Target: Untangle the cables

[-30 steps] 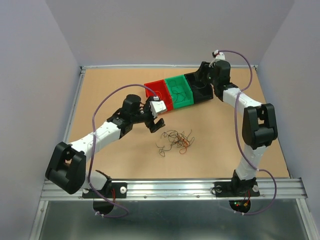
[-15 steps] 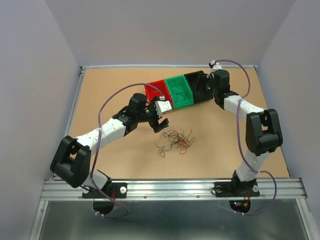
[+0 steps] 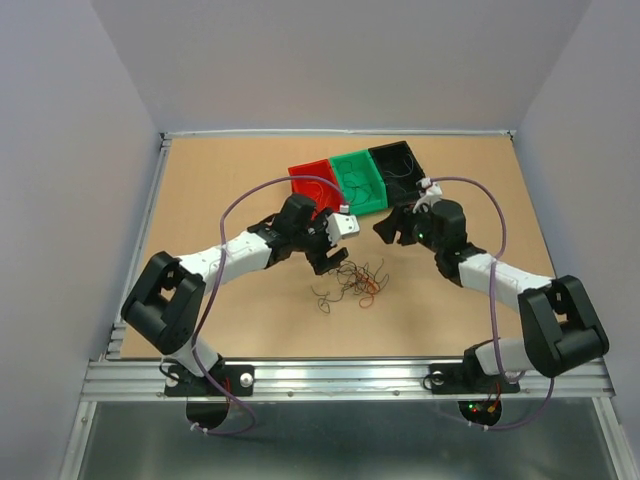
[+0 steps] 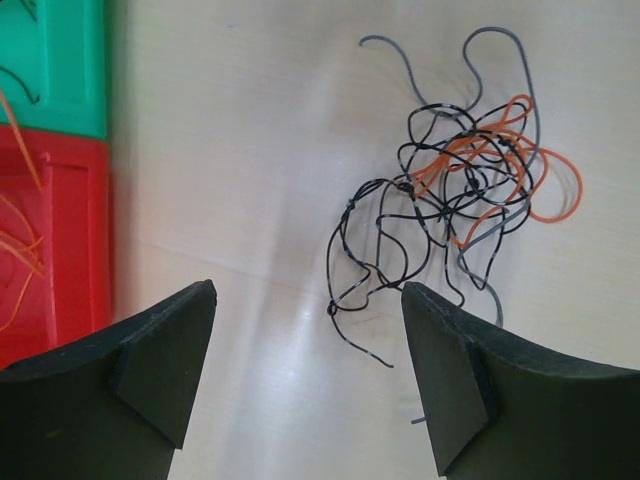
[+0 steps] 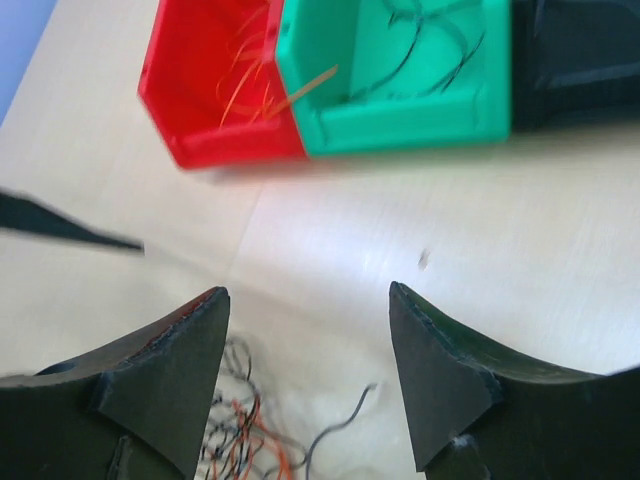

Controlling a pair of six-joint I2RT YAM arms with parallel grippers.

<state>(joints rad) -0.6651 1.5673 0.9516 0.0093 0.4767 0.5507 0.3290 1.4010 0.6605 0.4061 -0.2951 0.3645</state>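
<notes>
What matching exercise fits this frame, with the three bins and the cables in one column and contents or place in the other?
Things:
A. red bin
B. green bin
C. black bin
D. cables

Descriptions:
1. a tangled clump loose on the table, outside the bins
2. holds thin orange wires
3. right end of the row in the top view
4. middle of the row, holds thin dark wires

Pairs: A-2, B-4, C-3, D-1

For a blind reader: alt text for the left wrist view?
A tangle of black, grey and orange cables lies on the table ahead of the open left hand. A red bin and a green bin sit at the left edge.
</notes>
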